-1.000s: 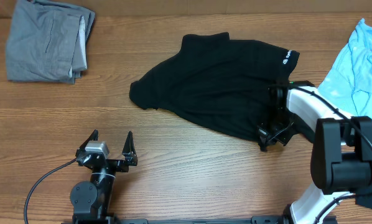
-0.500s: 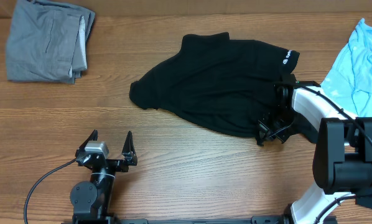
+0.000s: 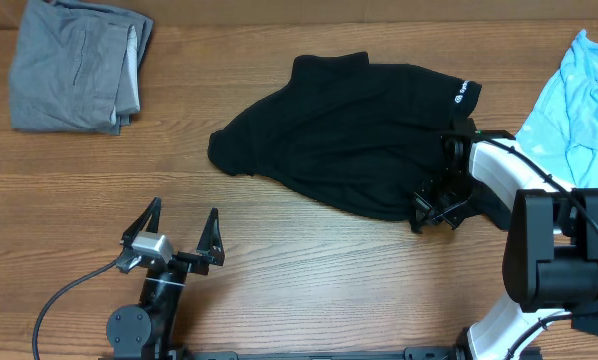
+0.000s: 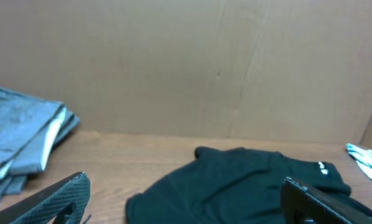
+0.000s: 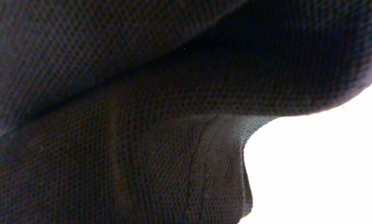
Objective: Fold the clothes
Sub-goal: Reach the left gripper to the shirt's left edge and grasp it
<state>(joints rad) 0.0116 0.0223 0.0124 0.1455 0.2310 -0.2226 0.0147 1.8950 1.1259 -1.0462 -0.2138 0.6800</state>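
"Black T-shirt (image 3: 349, 130) first: where do you have it?"

"On my overhead feed it lies crumpled and spread out on the desk (image 3: 309, 290), just off centre towards one o'clock. Its small white logo (image 3: 463, 96) faces up on the sleeve at its two o'clock corner."

"And the other clothes?"

"A grey garment (image 3: 74, 65) sits folded at about ten o'clock, well apart from the T-shirt. A light-blue shirt (image 3: 579, 110) lies at three o'clock, running off the edge of my picture. It is near the T-shirt's sleeve but apart from it."

"What about the right jaws?"

"The right jaws are clenched on the T-shirt's hem, at the cloth's four o'clock edge. My right wrist feed is filled with black knit close against the lens, with one fold and a seam showing. I can't see the fingers themselves there."

"Left side?"

"The left jaws are released and spread wide over bare desk at seven o'clock. Nothing is between them, and they are well apart from every garment. On that wrist feed I see both fingertips (image 4: 61, 196) low in the picture, with the T-shirt and the grey garment beyond them."
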